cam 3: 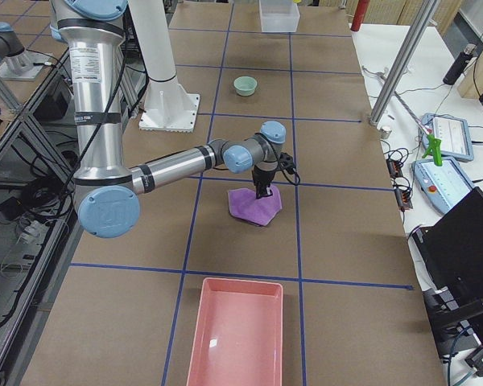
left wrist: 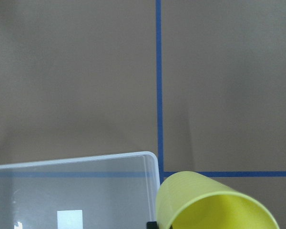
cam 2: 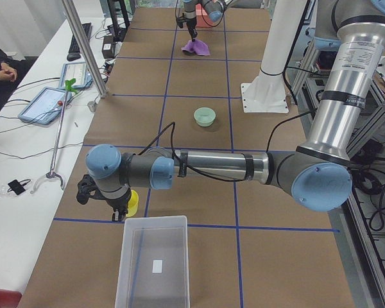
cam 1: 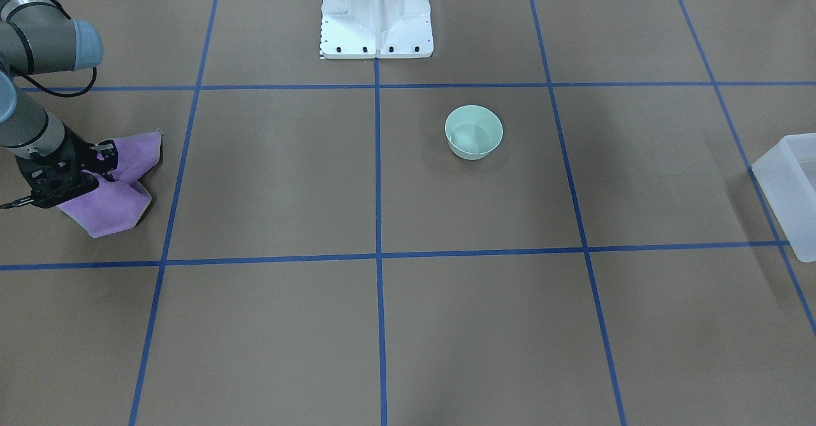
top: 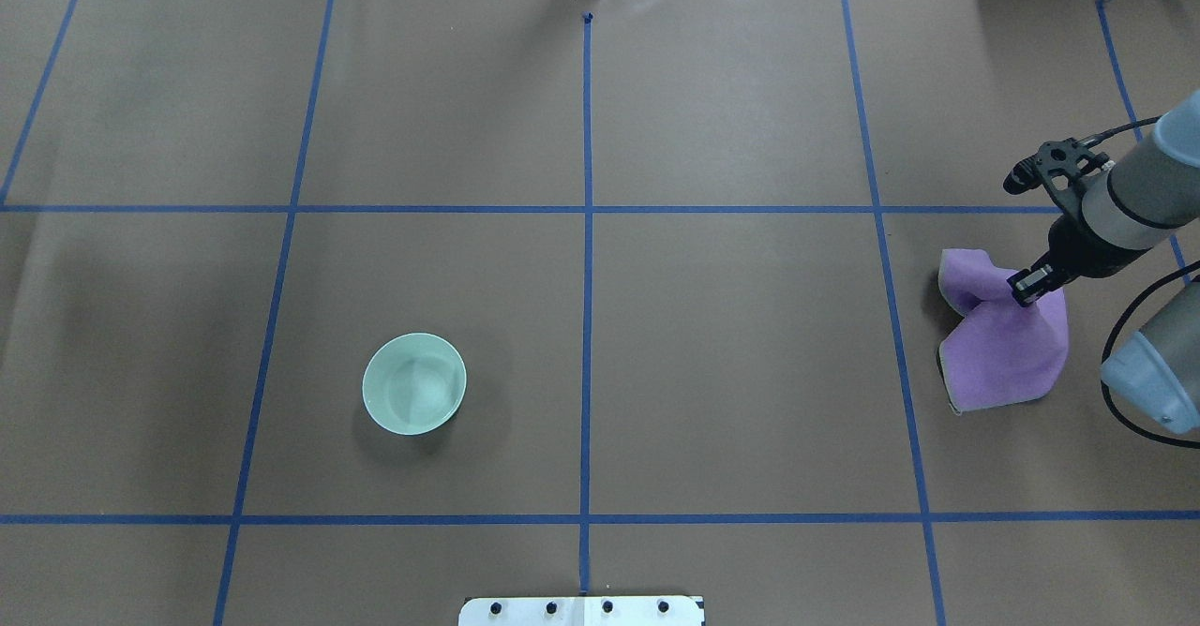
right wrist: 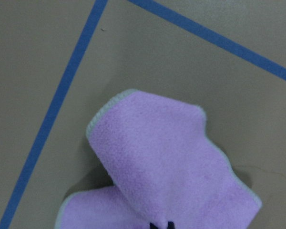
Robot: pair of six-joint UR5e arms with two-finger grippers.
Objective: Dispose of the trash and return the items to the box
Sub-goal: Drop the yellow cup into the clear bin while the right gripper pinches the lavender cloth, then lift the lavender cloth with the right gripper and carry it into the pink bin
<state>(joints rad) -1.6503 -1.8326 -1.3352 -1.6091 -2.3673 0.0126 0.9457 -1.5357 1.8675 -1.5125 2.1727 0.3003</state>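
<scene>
Left gripper [cam 2: 119,210] is out at the table's far left end, fingers clamped on the small bright-yellow tapered plastic cup [left wrist: 205,202]. The cup hangs tilted, mouth toward the wrist camera, just beside a corner of the translucent frosted-white rectangular plastic bin [left wrist: 86,161] and not inside it. At the other end, right gripper [top: 1028,286] points straight down, fingertips pinching the crumpled purple fleece cloth [top: 1003,350]. The fabric is bunched around them and its lower fold lies on the brown paper-covered table [top: 731,354]. The pale mint-green round bowl [top: 413,383] sits upright, well apart from both, and a pink rectangular tray [cam 3: 241,281] lies past the cloth
</scene>
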